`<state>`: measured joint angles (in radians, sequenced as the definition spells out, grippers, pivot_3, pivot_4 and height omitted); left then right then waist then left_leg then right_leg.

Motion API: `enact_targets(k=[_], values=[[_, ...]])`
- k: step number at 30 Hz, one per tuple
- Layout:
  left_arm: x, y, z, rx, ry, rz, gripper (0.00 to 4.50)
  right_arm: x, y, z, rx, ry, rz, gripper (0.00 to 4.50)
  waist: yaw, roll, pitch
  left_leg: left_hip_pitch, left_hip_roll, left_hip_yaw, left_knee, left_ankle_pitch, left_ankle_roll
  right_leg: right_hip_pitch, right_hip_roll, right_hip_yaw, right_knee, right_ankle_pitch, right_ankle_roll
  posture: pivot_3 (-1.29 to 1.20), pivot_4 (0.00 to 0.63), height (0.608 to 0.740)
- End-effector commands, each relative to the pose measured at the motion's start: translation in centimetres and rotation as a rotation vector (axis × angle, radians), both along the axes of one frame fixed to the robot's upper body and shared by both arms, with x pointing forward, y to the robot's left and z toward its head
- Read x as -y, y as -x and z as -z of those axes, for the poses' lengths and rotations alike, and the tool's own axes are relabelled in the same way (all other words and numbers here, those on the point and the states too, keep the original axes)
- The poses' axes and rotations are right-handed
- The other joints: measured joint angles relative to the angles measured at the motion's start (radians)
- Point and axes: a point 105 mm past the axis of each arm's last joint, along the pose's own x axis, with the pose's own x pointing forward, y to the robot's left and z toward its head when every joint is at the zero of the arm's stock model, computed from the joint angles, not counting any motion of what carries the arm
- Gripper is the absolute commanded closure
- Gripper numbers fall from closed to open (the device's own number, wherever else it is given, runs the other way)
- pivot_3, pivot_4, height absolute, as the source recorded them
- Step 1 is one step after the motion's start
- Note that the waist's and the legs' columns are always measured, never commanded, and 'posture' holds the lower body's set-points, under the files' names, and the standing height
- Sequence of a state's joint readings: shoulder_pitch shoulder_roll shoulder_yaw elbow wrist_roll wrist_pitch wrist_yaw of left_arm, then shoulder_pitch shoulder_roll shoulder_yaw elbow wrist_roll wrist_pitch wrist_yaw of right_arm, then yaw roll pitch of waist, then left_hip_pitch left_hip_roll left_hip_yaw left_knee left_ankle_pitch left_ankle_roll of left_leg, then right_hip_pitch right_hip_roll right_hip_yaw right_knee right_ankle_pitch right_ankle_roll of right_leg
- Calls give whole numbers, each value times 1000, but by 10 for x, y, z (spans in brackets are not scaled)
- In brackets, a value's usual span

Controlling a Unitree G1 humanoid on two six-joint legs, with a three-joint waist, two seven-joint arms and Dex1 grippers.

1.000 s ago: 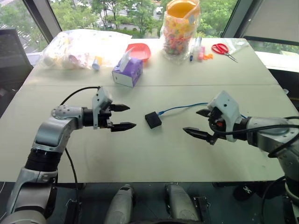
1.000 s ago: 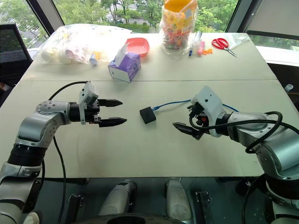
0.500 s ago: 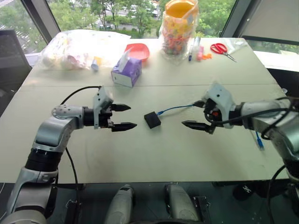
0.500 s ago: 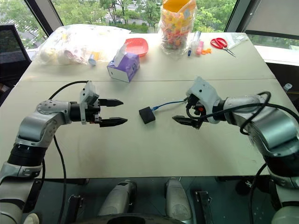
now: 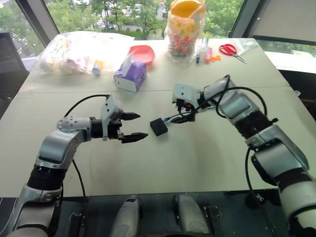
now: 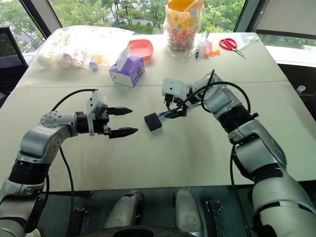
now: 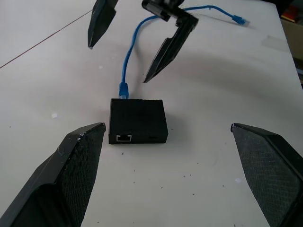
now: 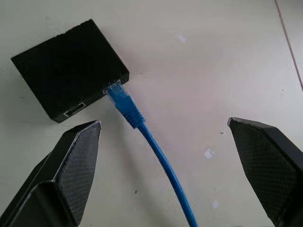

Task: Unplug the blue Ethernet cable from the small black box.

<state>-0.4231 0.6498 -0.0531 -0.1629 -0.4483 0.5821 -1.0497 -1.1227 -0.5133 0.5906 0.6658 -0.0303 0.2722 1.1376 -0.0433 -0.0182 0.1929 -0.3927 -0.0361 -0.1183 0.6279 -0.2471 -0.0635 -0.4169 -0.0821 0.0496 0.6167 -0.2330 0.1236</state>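
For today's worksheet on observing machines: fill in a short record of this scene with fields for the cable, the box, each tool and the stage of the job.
cable: blue Ethernet cable, plug seated in the box
box: small black box on the table, second port empty
left tool: left tool open, beside the box, not touching
right tool: right tool open, fingers either side of the cable near the plug
stage: cable not yet gripped or unplugged

Right gripper (image 6: 174, 109): has swung in from the table's right side, now hovering with fingers spread wide over the thin bright blue Ethernet cable (image 8: 156, 156), just beside the small matte black box (image 6: 152, 121).
Right arm: stretched further forward and leftward.
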Motion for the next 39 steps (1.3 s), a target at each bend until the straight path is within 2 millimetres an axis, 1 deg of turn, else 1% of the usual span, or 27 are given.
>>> enact_targets(k=[1,3,6,10,13,14,15,18,19,20,22,24,26,28,30,33,37,39], values=[[-3,3,-13,54,16,-14,51,-5,-5,-1,35,81,-68,0,-2,0,0,0,0,0,0,0,0,0,0,0,0,0,0,0,150,740],[-4,3,-14,58,19,-25,51,-11,-6,4,28,98,-95,0,-2,0,0,0,0,0,0,0,0,-1,0,0,2,0,0,0,150,740],[-6,3,-15,59,27,-43,51,-18,-6,6,16,89,-109,0,-6,0,0,0,0,0,0,0,-1,-2,0,0,4,0,0,0,150,740],[-8,7,-10,47,24,-47,51,-35,-1,12,-24,73,-149,0,-17,0,0,1,0,0,0,1,-1,-2,0,1,7,0,0,0,150,740],[-12,7,-9,35,42,-68,51,-44,2,16,-67,38,-144,0,-27,0,0,2,0,0,0,1,-1,-3,0,1,10,0,-1,0,150,740],[-13,7,-9,24,52,-74,0,-46,3,18,-81,34,-142,549,-28,0,0,2,0,0,0,1,-2,-4,1,1,11,0,-1,0,150,740],[-15,8,-8,11,56,-72,0,-47,4,19,-90,36,-141,860,-29,0,0,2,0,0,0,1,-2,-4,1,1,12,0,-1,0,150,740],[-17,7,-5,3,23,-44,0,-52,3,24,-82,36,-136,2428,-29,0,0,2,0,0,1,1,-2,-5,1,1,14,0,-1,0,150,740],[-16,4,-7,7,18,-37,0,-54,2,25,-68,32,-129,2913,-29,0,0,3,0,0,1,1,-2,-5,1,1,14,0,-2,0,150,740],[-15,1,-10,14,19,-34,0,-55,0,24,-52,23,-122,3547,-29,0,0,3,0,0,1,2,-3,-5,1,1,14,1,-2,0,150,740],[-13,-6,-16,20,36,-34,0,-57,-1,22,-23,8,-117,4421,-27,0,0,3,0,0,2,3,-4,-4,2,1,14,1,-2,0,150,740],[-12,-9,-20,18,48,-30,0,-54,-5,18,37,20,-109,4467,-26,0,0,3,0,0,3,3,-5,-4,2,1,14,1,-2,0,150,740],[-9,-11,-21,13,52,-17,0,-45,-11,13,149,59,-96,4467,-25,0,0,3,0,0,3,3,-5,-3,2,1,14,1,-2,0,150,740],[-6,-12,-22,10,54,-5,0,-41,-11,5,242,41,-95,4467,-25,0,0,3,0,0,2,3,-5,-4,1,2,14,1,-2,0,150,740],[-1,-15,-26,9,75,6,0,-37,2,-10,375,-24,-116,4467,-14,0,0,2,0,-1,2,3,-5,-5,1,1,14,1,-2,0,150,740],[4,-21,-37,-3,121,13,0,-28,29,-34,622,-79,-149,4467,2,0,0,-1,-1,-2,2,3,-5,-6,1,1,14,1,-2,0,150,740],[8,-23,-40,-12,124,32,0,-21,46,-49,827,-75,-169,4467,-10,0,0,-1,-1,1,2,3,-5,-8,0,2,14,1,-1,0,150,740],[12,-25,-44,-23,133,54,0,-12,61,-62,948,-65,-187,4467,-6,0,0,0,0,1,2,3,-5,-7,1,2,14,1,-1,0,150,740]])
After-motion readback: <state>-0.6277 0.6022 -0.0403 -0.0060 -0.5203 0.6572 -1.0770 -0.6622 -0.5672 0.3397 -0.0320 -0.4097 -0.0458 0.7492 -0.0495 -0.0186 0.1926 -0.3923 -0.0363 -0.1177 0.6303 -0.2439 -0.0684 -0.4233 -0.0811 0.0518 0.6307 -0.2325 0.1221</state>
